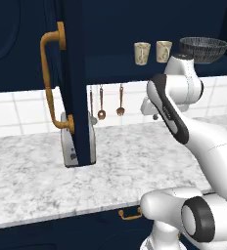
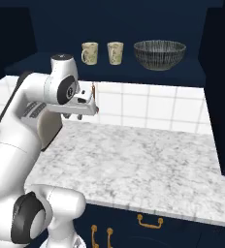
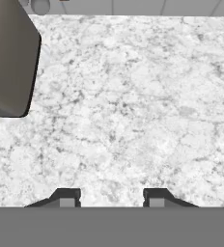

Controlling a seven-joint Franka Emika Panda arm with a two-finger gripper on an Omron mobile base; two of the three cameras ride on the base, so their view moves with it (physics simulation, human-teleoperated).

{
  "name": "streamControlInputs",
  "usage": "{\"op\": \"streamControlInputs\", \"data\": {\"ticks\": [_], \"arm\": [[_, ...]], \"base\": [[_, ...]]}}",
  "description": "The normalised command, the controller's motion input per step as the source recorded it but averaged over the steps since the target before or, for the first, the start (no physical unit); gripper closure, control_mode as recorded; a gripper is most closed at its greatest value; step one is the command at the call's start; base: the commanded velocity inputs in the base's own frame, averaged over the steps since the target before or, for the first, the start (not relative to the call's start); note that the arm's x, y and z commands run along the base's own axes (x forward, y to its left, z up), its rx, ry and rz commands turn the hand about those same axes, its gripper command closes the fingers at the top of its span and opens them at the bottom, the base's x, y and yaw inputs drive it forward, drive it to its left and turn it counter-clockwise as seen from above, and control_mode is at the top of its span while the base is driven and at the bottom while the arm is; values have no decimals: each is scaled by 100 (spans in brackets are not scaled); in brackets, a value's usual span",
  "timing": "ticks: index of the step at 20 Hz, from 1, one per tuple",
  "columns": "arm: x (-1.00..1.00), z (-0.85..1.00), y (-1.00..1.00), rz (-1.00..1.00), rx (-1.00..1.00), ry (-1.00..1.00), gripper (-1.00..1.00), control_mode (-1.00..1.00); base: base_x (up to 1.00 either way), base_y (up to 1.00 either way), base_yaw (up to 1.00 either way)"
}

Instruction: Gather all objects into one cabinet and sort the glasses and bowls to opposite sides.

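Room: a rendered kitchen with navy-blue cupboards, white wall tiles and a white-grey marbled table (image 2: pixel 148 160); navy drawers with short brass pulls (image 2: pixel 150 221) sit under its front edge
Writing: no brand, label or lettering can be read; the two cream tumblers carry only faint brownish markings
Gripper: the gripper (image 3: pixel 111 197) points down at the table, seen in the hand view; its two dark fingertips (image 3: pixel 67 198) stand partly spread with bare marble between them; nothing is held and nothing is touched
Cabinet: the cabinet (image 1: pixel 79 83) door stands swung open, edge-on to the left base view, its long curved brass handle (image 1: pixel 52 80) facing left; the open shelf inside runs along the back above the tiles
Glasses: the two cream tumblers (image 2: pixel 89 53) stand upright side by side on the cabinet shelf, near each other but apart, to the left of the bowl
Bowl: the wide dark bowl (image 2: pixel 159 54) with a mesh pattern sits upright on the same shelf, to the right of the tumblers and apart from them
Toaster: a silver toaster (image 1: pixel 69 144) stands on the table behind the open door, partly hidden by it; its dark corner shows at the upper left of the hand view
Spoons: copper spoons (image 1: pixel 110 102) hang against the tiles under the shelf, between the door and the arm
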Motion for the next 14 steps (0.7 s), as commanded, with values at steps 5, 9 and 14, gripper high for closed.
{"op": "streamControlInputs", "data": {"ticks": [5, 9, 14], "arm": [[0, 0, 0, 0, 0, 0, -100, 100], [0, 0, 0, 0, 0, 0, -100, 100], [0, 0, 0, 0, 0, 0, -100, 100]], "base": [[-29, -20, 1], [-56, -60, 9], [-9, -13, 53]]}}
